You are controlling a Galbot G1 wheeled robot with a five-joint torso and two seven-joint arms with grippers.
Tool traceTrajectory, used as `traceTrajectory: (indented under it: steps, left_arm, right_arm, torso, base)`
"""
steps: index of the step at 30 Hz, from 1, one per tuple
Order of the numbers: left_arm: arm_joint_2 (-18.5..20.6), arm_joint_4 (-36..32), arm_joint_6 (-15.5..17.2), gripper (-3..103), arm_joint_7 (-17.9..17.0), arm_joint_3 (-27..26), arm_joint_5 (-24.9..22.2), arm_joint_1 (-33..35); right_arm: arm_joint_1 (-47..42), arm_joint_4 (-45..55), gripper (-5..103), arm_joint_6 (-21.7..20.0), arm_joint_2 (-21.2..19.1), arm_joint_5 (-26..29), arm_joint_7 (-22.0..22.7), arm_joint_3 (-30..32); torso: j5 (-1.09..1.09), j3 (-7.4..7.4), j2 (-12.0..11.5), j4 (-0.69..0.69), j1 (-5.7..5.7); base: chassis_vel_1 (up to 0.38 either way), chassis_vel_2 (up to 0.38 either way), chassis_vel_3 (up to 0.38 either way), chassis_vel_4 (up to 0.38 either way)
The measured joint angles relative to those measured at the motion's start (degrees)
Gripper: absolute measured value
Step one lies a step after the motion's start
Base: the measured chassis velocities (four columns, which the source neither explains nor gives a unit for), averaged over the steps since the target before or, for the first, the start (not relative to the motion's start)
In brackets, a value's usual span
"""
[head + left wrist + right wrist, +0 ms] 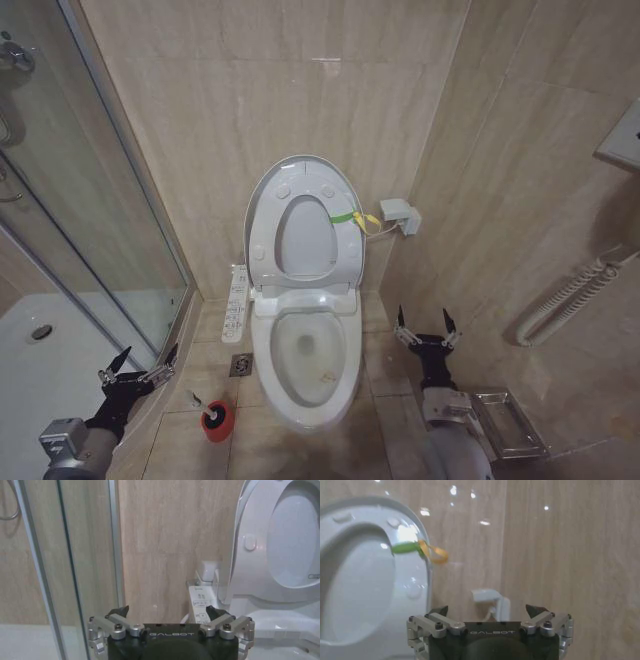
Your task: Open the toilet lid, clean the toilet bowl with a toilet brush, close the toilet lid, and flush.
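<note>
The toilet lid (305, 238) stands upright against the back wall with the ring seat raised in front of it and a yellow-green strap (345, 216) on its right edge. Below it the toilet bowl (305, 355) lies uncovered, faintly stained inside. On the floor left of the bowl, the toilet brush (216, 418) sits in its red holder. My left gripper (140, 365) hangs open and empty low at the left, near the shower edge. To the right of the bowl my right gripper (427, 330) is open and empty. The right wrist view shows the strap (407, 547) beyond the open right gripper (487, 610).
A glass shower screen (90, 200) and white shower tray (40, 370) close off the left. A control panel (237, 305) runs along the toilet's left side, with a floor drain (241, 365) beside it. A white wall box (398, 213), a white hose (570, 295) and a metal holder (505, 420) are at the right.
</note>
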Motion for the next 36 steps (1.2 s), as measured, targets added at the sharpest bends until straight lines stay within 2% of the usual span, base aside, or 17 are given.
traceTrajectory:
  steps: [8,36]
  left_arm:
    - [0.0,0.0,0.0,100,0.0,0.0,0.0,0.0]
    - [0.0,0.0,0.0,100,0.0,0.0,0.0,0.0]
  right_arm:
    - [-1.2,2.0,100,1.6,1.4,-1.0,-1.3,-0.6]
    - [-2.7,4.4,100,0.9,0.2,0.7,-1.0,-0.8]
  torso:
    - [0.01,0.00,0.0,0.00,0.00]
    - [0.00,0.00,0.0,0.00,0.00]
  base:
    - [0.000,0.000,0.000,0.000]
    - [0.000,0.000,0.000,0.000]
